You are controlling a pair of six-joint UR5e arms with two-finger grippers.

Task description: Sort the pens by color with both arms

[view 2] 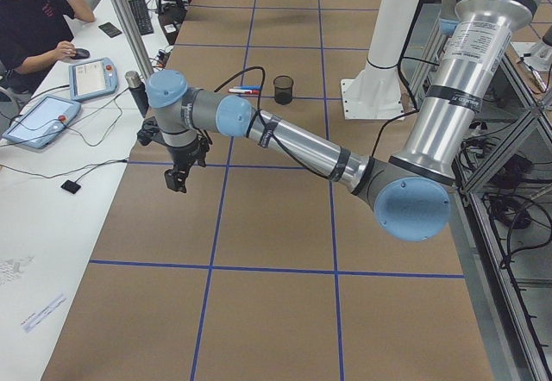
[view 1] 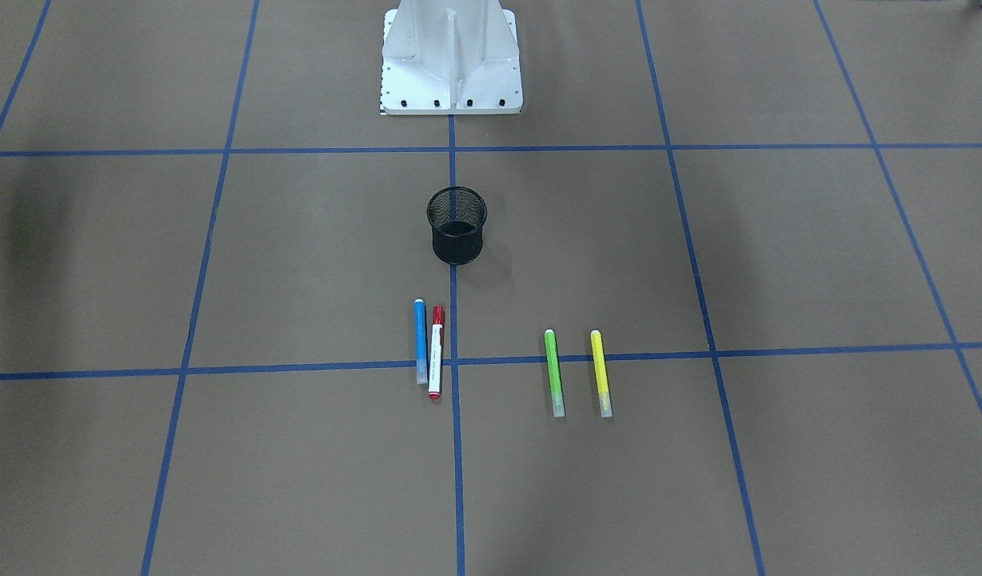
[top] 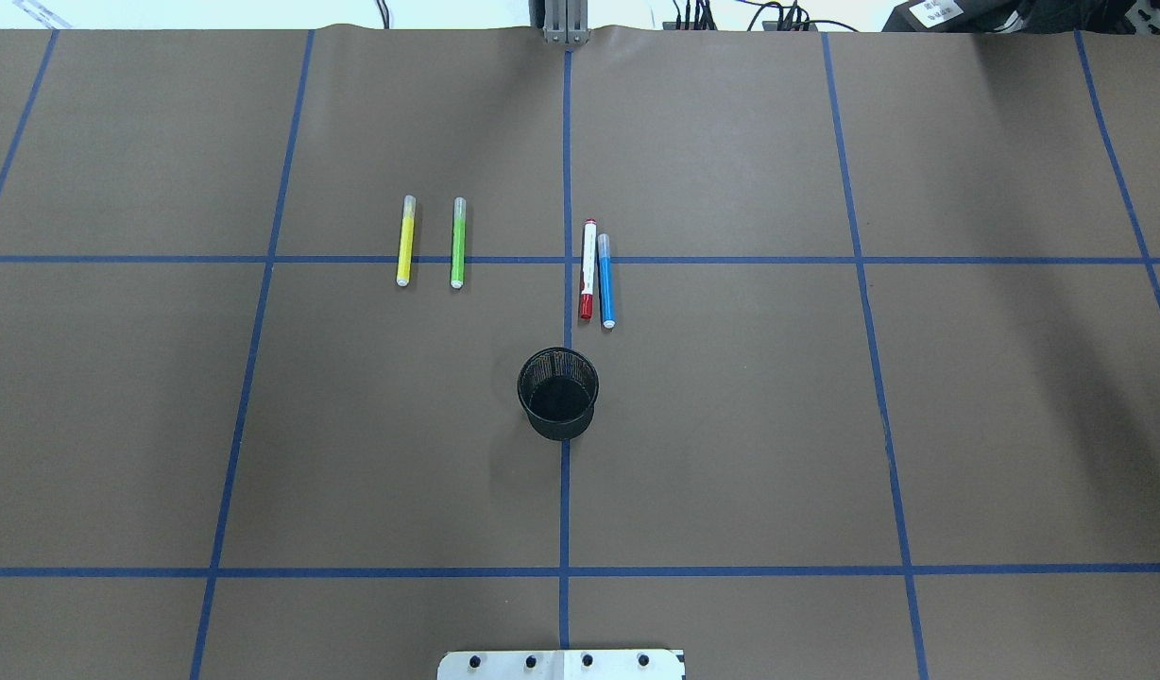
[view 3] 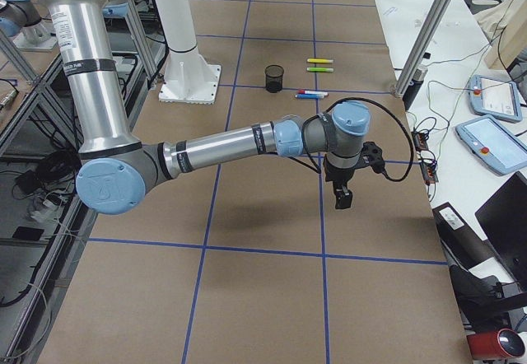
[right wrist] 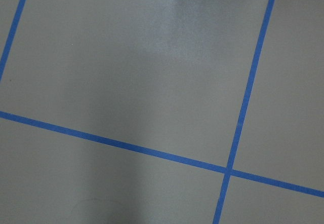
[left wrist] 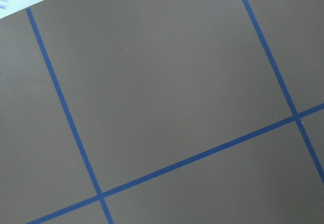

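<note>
Our left gripper point(view 2: 178, 177) hangs over the table point(top: 731, 453), and so does our right gripper point(view 3: 342, 197). The left one is open, but we cannot tell if the right one is open or closed. The yellow pen point(top: 405, 241) and green pen point(top: 458, 243) lie near each other on the left gripper's side. The red pen point(top: 588, 269) and blue pen point(top: 605, 280) lie just beside each other on the right gripper's side. All four lie flat, in between the grippers and well apart from both, so neither gripper holds one. The cup point(top: 558, 394) looks empty. We see two groups, but we cannot say if the sorting is done or not begun.
</note>
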